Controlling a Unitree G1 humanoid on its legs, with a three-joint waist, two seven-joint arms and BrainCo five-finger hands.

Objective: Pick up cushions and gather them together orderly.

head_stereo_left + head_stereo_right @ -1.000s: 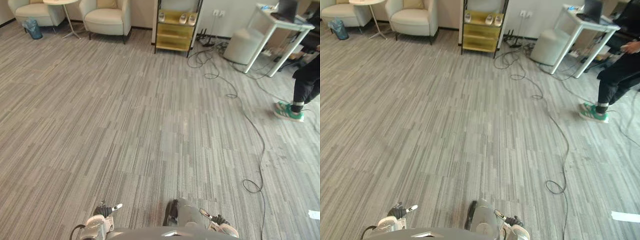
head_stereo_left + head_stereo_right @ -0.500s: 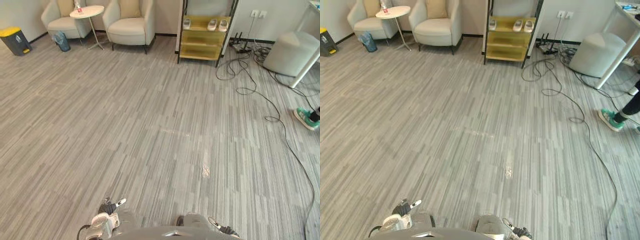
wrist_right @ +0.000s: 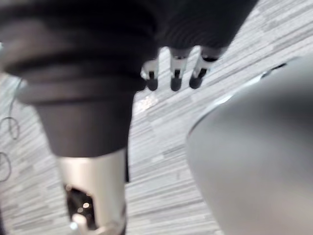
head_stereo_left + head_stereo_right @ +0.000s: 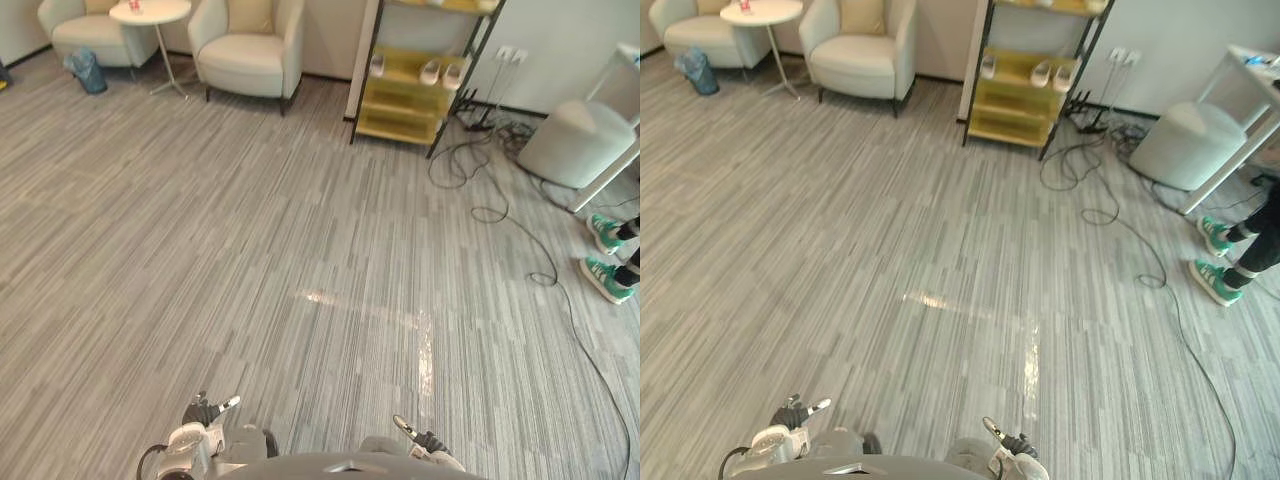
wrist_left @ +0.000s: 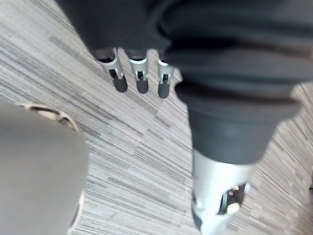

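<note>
Left eye view: the cushion (image 4: pixel 250 14) stands upright against the back of an armchair (image 4: pixel 245 60) at 11 o'clock, far across the carpet (image 4: pixel 300 250) and well apart from both hands. A round table (image 4: pixel 150 11) stands just beside that armchair. A second armchair (image 4: pixel 85 25) is on the table's far side, with a blue bag (image 4: pixel 85 70) on the floor in front of it. A yellow shelf (image 4: pixel 410 100) holding shoes stands between 12 and 1 o'clock. A grey pouf (image 4: pixel 570 145) sits at 2 o'clock. A cable (image 4: pixel 540 270) trails over the carpet from the shelf area toward 4 o'clock. A person's green shoes (image 4: pixel 605 230) rest on the floor at 3 o'clock.

Right eye view: same scene, with more of the person's dark trouser leg (image 4: pixel 1265 240) above the shoes.

In the head views the left hand (image 4: pixel 205 412) sits at 7 o'clock and the right hand (image 4: pixel 420 440) at 5 o'clock, both low at the near edge.

Left wrist view: the left fingers (image 5: pixel 139 81) hang straight, side by side, with the left thumb (image 5: pixel 217 196) apart from them. They hold nothing, and bare carpet lies past them.

Right wrist view: the right fingers (image 3: pixel 173 78) are likewise straight and the right thumb (image 3: pixel 93 191) is spread away. This hand is empty too, over bare carpet.
</note>
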